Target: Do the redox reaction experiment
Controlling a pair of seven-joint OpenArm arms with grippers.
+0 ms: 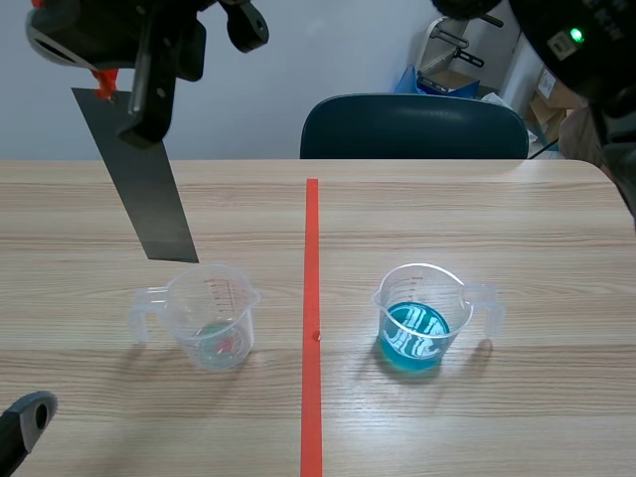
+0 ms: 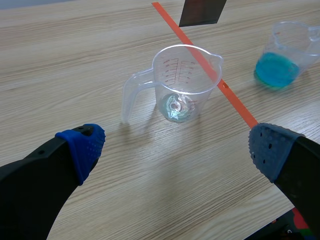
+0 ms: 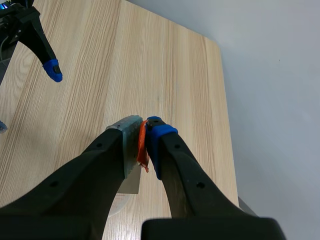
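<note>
The right gripper (image 3: pixel 141 140) is raised high and reaches across to the left half of the table. Its fingers are pinched on the top of a flat grey metal strip (image 1: pixel 149 189), with a scrap of orange tag (image 3: pixel 142 150) caught between the pads. The strip hangs tilted in the air. Its lower end is close to the far rim of a clear measuring cup (image 1: pixel 211 318) but not inside it. That cup looks almost empty, with only a faint tint at the bottom.

The left gripper (image 2: pixel 177 150) sits low near the table's front edge, fingers spread wide and holding nothing, the clear cup just ahead of it.

Across the red tape line (image 1: pixel 311 298) stands a second measuring cup (image 1: pixel 419 318) with blue liquid in its lower part, well apart from the strip.

By my reckoning the strip is picked up and little more. It has touched no liquid that I can see, so dipping it in the blue solution is left to do.

Both cups carry red graduation marks and figures, too small to read. I see no brand or label.
</note>
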